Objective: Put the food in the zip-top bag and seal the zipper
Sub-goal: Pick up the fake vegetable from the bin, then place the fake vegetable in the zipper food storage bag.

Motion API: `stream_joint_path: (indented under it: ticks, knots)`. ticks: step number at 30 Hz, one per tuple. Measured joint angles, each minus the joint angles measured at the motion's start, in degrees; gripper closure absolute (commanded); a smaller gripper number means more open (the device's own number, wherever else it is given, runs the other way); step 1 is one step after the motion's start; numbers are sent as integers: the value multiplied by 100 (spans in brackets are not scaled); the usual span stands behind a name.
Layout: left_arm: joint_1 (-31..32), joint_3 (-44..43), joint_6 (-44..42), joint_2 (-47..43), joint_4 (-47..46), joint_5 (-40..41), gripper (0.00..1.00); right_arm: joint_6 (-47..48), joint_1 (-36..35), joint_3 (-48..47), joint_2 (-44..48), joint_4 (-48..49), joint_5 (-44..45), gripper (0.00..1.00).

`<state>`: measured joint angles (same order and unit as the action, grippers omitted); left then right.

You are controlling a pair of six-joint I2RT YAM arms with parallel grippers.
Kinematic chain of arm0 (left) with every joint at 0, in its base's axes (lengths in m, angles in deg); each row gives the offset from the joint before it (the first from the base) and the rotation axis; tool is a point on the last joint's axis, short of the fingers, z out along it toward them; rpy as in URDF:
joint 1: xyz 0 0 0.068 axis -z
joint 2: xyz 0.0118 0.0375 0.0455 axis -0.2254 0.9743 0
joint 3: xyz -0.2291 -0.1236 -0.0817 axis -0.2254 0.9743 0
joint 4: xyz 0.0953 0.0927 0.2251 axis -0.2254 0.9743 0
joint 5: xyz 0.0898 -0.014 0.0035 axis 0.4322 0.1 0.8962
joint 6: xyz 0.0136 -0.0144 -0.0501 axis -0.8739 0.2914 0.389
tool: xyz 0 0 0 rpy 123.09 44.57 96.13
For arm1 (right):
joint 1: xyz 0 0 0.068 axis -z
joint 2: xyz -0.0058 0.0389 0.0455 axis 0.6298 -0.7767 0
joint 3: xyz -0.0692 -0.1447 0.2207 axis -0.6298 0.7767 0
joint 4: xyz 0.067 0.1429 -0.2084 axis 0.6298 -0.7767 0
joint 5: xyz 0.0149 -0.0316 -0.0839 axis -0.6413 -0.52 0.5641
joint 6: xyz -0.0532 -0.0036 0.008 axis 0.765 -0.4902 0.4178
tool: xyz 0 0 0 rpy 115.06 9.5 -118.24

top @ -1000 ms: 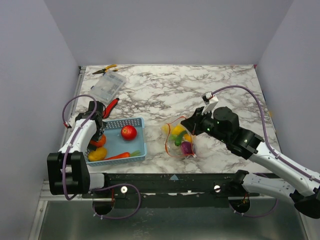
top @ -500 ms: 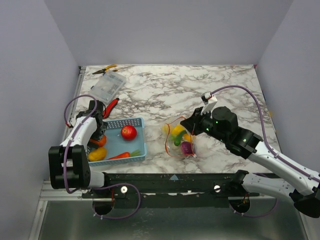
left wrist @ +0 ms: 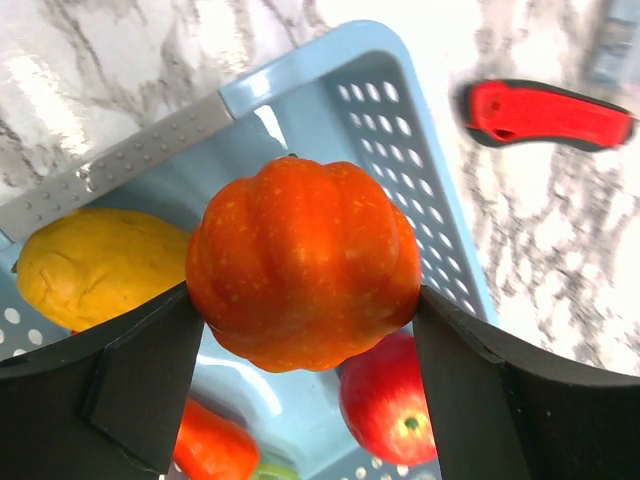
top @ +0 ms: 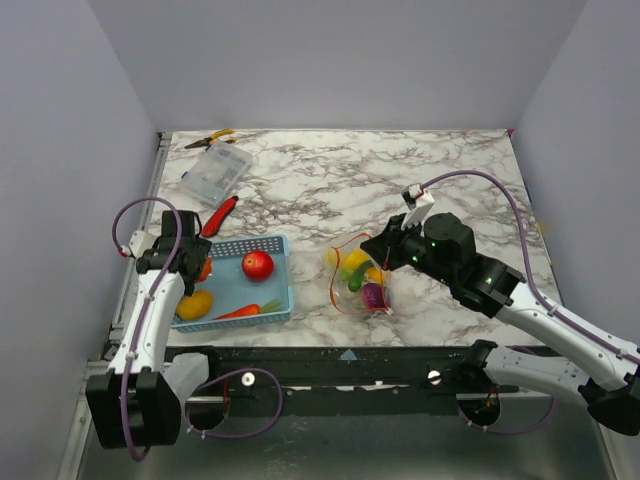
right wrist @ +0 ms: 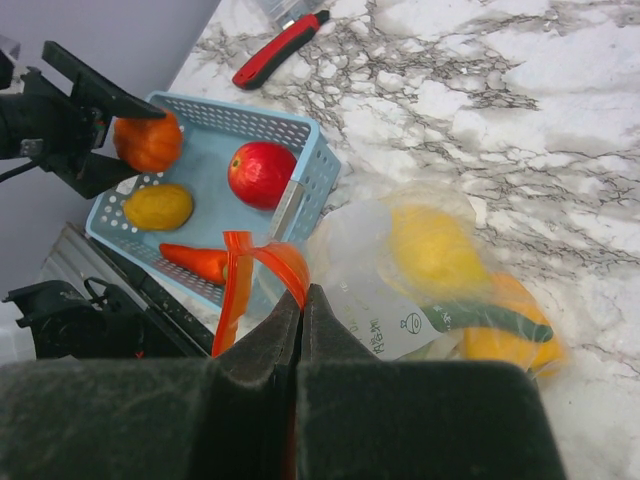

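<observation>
My left gripper (top: pixel 196 268) is shut on an orange pumpkin-shaped toy (left wrist: pixel 300 272) and holds it above the left end of the blue mesh basket (top: pixel 280 290). In the basket lie a red apple (top: pixel 257 264), a yellow piece (top: pixel 195 303) and an orange carrot (top: pixel 238 312). The clear zip-top bag (top: pixel 360 277) lies right of the basket, with yellow, green and purple food inside. My right gripper (right wrist: pixel 302 300) is shut on the bag's red-orange zipper strip (right wrist: pixel 268 262) and holds the mouth up and open toward the basket.
A red-handled utility knife (top: pixel 221 213) lies behind the basket. A rigid clear box (top: pixel 215 172) and yellow-handled pliers (top: pixel 210 138) lie at the back left. The table's left edge runs close to the left arm.
My left gripper has risen out of the basket with the orange toy in it, and the arm has swung nearer. The right gripper and the bag have not moved.
</observation>
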<state>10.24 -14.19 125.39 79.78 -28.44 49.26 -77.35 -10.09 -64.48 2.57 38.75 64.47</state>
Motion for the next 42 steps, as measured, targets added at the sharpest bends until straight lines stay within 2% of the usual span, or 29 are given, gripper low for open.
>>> stream_joint_path:
  ticks: [4,6,8,10,14,16,19,23,28,31,38,42]
  knots:
    - [-7,205,-332,-800,-304,-337,52,0,0,0,-24,15,0,99]
    - [-11,358,-739,-1211,-719,-791,54,-2,0,0,-37,22,0,99]
    - [-17,584,-1139,-1556,-1329,-1449,64,-2,0,0,-55,33,-4,99]
    - [-26,957,-1539,-1869,-2310,-2465,71,-4,0,0,-68,57,-4,99]
    - [127,1768,-1617,-1770,-5386,-4931,81,-4,0,0,-68,68,-4,99]
    - [413,1810,-1534,-1353,-6603,-5807,84,-4,0,0,-68,68,-4,99]
    - [1191,1499,-1711,-927,-7648,-6850,84,-4,0,0,-68,68,-4,99]
    - [2387,990,-2538,-964,-7956,-7532,81,-4,0,0,-66,68,-2,99]
    - [3615,728,-4343,-1580,-7079,-7254,81,-7,0,0,-55,66,-2,99]
    - [3877,815,-4975,-1814,-6780,-6706,79,-7,0,0,-46,63,-4,99]
    - [5265,916,-6048,-1591,-6072,-4264,78,-26,0,0,-46,66,-4,99]
    - [5711,1029,-6319,-1482,-5941,-3141,71,-44,0,0,-46,66,-7,99]
